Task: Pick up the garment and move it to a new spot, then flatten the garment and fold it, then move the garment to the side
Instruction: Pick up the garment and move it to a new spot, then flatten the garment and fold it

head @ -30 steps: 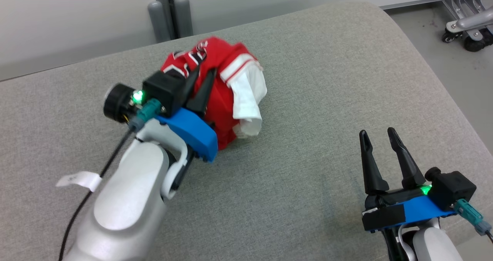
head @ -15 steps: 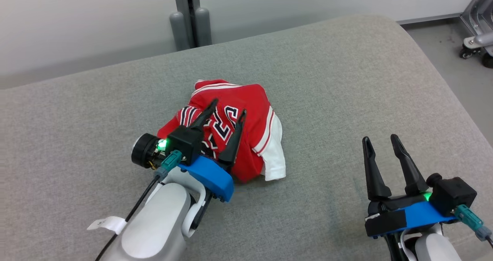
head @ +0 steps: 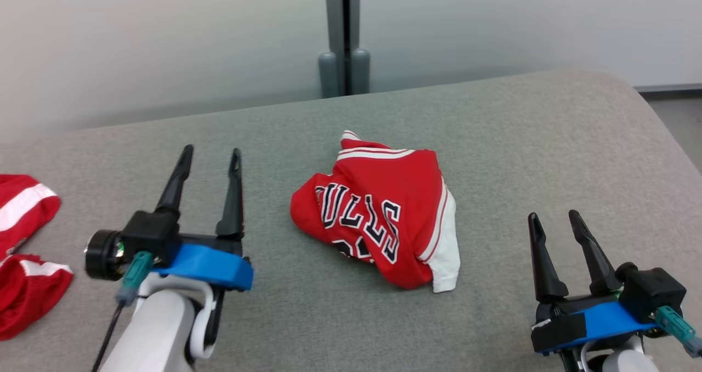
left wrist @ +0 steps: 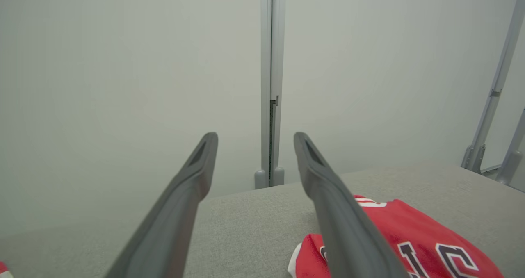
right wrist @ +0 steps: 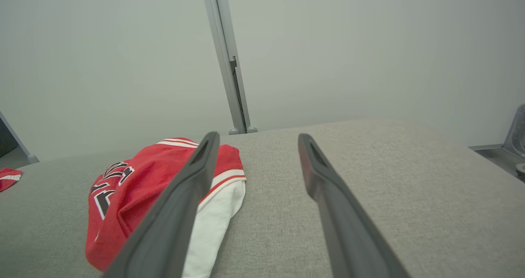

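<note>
The garment (head: 384, 213) is a crumpled red jersey with white trim and dark lettering, lying in a heap at the middle of the grey padded surface (head: 493, 141). It also appears in the left wrist view (left wrist: 410, 237) and the right wrist view (right wrist: 143, 192). My left gripper (head: 211, 158) is open, left of the garment and apart from it, with nothing between its fingers. Off to the garment's lower right, my right gripper (head: 554, 218) stands open and holds nothing.
More red and white clothes (head: 22, 251) lie at the far left edge of the surface. A grey post (head: 344, 37) stands against the pale wall behind. The surface curves down at the right, with floor (head: 680, 119) beyond.
My left gripper opened, let go of the garment and drew back to the left. The garment now lies free on the surface. The head camera has shifted as well.
</note>
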### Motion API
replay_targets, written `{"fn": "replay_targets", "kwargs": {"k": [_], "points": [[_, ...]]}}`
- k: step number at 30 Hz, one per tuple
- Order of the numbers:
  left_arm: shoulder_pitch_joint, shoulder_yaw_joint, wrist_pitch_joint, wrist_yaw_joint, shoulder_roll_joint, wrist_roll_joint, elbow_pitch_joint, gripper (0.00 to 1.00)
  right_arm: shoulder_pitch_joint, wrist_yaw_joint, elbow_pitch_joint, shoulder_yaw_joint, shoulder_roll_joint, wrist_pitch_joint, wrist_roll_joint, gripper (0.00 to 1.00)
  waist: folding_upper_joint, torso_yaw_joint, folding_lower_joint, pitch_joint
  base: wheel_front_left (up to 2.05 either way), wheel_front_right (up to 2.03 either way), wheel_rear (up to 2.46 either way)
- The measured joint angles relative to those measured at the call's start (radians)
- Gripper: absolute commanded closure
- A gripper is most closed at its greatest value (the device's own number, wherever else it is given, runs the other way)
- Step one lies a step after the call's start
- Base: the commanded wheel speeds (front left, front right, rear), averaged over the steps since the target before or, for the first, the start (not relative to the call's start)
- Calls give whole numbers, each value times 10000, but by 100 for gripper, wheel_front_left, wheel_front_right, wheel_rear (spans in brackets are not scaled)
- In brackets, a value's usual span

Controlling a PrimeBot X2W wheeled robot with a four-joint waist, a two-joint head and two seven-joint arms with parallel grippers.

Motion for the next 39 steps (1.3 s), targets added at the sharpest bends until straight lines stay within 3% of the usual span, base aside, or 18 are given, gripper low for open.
{"fn": "replay_targets", "kwargs": {"k": [6,15,39], "points": [[1235,932,0,322,240,29,-945,0,244,0,-188,-167,-2,205,-127,0,0,575,0,-279,0,0,0],[2802,1687,0,424,293,242,-1546,0,586,0,-416,-382,0,431,-232,0,0,1105,-1,-589,0,0,0],[3673,2075,0,320,163,729,-1728,0,967,0,-497,-669,-2,767,-278,0,0,1343,0,-834,0,0,0]]}}
